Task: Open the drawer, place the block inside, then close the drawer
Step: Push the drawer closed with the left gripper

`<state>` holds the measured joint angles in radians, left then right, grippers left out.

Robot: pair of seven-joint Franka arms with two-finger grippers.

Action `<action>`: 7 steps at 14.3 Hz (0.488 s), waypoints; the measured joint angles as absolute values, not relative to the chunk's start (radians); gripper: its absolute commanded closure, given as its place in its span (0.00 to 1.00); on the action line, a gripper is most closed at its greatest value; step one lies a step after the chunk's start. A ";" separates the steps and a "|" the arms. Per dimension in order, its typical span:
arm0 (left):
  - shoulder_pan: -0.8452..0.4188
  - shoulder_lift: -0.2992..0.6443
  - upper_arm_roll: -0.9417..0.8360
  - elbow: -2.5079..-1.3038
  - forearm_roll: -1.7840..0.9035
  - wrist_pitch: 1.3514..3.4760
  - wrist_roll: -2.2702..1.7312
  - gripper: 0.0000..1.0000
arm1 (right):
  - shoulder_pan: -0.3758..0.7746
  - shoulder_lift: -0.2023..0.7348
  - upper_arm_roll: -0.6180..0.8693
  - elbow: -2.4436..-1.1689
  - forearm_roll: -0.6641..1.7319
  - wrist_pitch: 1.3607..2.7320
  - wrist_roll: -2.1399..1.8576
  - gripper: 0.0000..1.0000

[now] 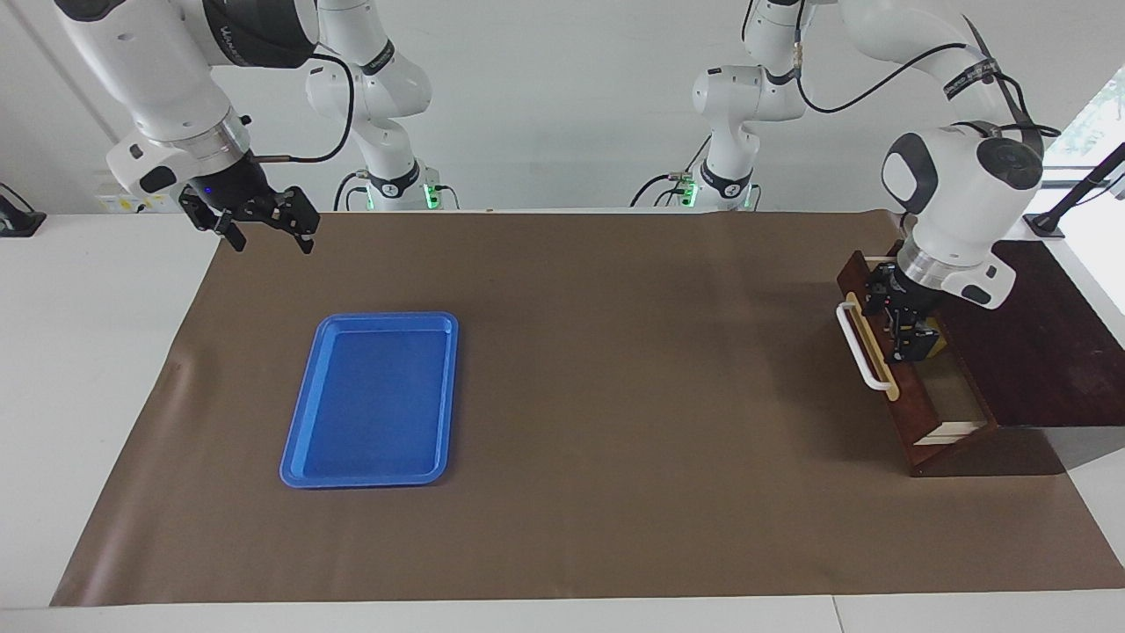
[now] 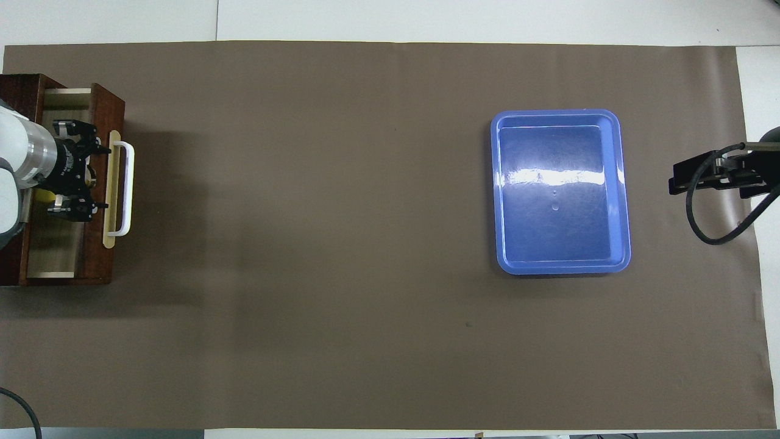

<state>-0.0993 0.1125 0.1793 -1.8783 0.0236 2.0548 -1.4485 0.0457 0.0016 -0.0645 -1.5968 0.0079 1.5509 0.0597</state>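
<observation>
Block in drawer; left pincer above.

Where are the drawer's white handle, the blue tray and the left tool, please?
white handle (image 1: 864,352): facing view, mid-bar.
blue tray (image 2: 616,183): overhead view, rim.
left tool (image 1: 898,321): facing view, between fingertips.

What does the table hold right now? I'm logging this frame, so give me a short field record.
drawer: dark reddish-brown wooden drawer with white bar handle, partly open, at the left arm's end of the table
block: small yellow cube, inside the drawer, mostly hidden under the left claw
left claw: low at the drawer's front panel, inside edge
right claw: waiting in the air over the mat's edge, fingers open
tray: flat blue plastic tray, holds nothing
</observation>
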 measured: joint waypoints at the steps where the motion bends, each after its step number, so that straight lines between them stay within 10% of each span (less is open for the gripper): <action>1: -0.079 0.113 0.180 -1.878 0.024 2.059 -1.430 0.00 | 0.046 0.002 -0.064 -1.597 0.008 1.551 0.060 0.00; 7: -0.024 0.114 0.180 -1.878 0.024 2.072 -1.361 0.00 | 0.046 0.002 -0.064 -1.597 0.008 1.551 0.060 0.00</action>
<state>-0.0237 0.1136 0.1795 -1.8784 0.0243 2.0716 -1.3612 0.0457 0.0016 -0.0645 -1.5968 0.0079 1.5509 0.0597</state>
